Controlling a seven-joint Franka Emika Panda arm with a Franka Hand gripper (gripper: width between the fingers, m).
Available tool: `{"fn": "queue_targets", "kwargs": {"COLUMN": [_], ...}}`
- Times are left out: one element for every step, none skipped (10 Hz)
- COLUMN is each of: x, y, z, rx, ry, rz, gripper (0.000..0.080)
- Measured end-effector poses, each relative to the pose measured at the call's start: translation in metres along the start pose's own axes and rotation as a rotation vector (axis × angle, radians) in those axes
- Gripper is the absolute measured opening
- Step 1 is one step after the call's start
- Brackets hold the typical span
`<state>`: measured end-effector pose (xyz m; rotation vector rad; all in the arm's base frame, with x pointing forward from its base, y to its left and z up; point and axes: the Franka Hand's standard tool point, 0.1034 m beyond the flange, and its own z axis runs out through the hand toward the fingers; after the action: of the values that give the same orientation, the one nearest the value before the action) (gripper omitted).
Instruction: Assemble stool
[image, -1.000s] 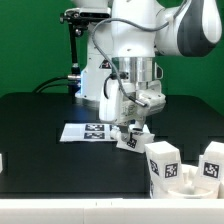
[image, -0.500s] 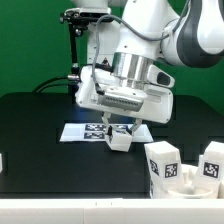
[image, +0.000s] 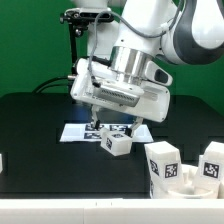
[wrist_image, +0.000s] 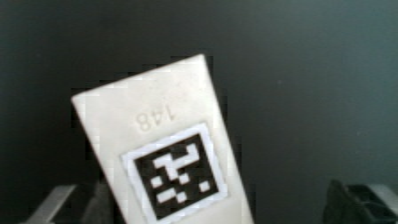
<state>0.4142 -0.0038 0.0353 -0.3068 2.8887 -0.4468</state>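
Note:
A white stool leg (image: 116, 145) with a black-and-white tag lies tilted on the black table, just in front of the marker board (image: 78, 131). My gripper (image: 112, 131) hangs right over it. In the wrist view the leg (wrist_image: 164, 150) is printed "148" and runs between my fingers. It sits against one finger (wrist_image: 71, 205), with a clear gap to the other finger (wrist_image: 368, 203). The gripper (wrist_image: 222, 208) is open. Two more white tagged stool parts (image: 162, 166) (image: 211, 166) stand at the front on the exterior view's right. The round seat is there too.
The white robot base (image: 98, 85) and a black stand (image: 73, 45) are behind the marker board. A small white piece (image: 2, 160) shows at the exterior view's left edge. The table's front edge (image: 70, 201) is near.
The wrist has swung up and turned. The leg below the gripper has shifted toward the exterior view's left and a little toward the front.

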Motion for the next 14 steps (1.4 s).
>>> {"fn": "queue_targets", "kwargs": {"x": [-0.007,-0.014,-0.023,-0.035,-0.046,-0.052,-0.051,-0.050,-0.051,-0.054,-0.066,-0.080,-0.090,-0.099], "y": [0.001,0.000,-0.002,-0.002,-0.001,0.000,-0.001,-0.001,-0.002,-0.002,-0.006,-0.008,-0.006,0.000], "z": [-0.005,-0.014,-0.025,-0.033,-0.038,-0.039,-0.038,-0.037,-0.037,-0.036,-0.037,-0.042,-0.048,-0.058], "rx": [-0.003,-0.008,-0.008,-0.001,0.007,0.016,0.018,0.022,0.028,0.035,0.055,0.087,0.110,0.134], "ry": [-0.017,-0.040,-0.068,-0.101,-0.129,-0.142,-0.140,-0.138,-0.140,-0.145,-0.171,-0.196,-0.219,-0.246], "rz": [-0.025,-0.133,-0.223,-0.383,-0.551,-0.659,-0.721,-0.775,-0.833,-0.919,-1.084,-1.239,-1.339,-1.464], "gripper": [0.0612,0.0643,0.0648,0.0648,0.0649,0.0649,0.0649,0.0649,0.0649,0.0649,0.0649,0.0649,0.0649,0.0649]}}
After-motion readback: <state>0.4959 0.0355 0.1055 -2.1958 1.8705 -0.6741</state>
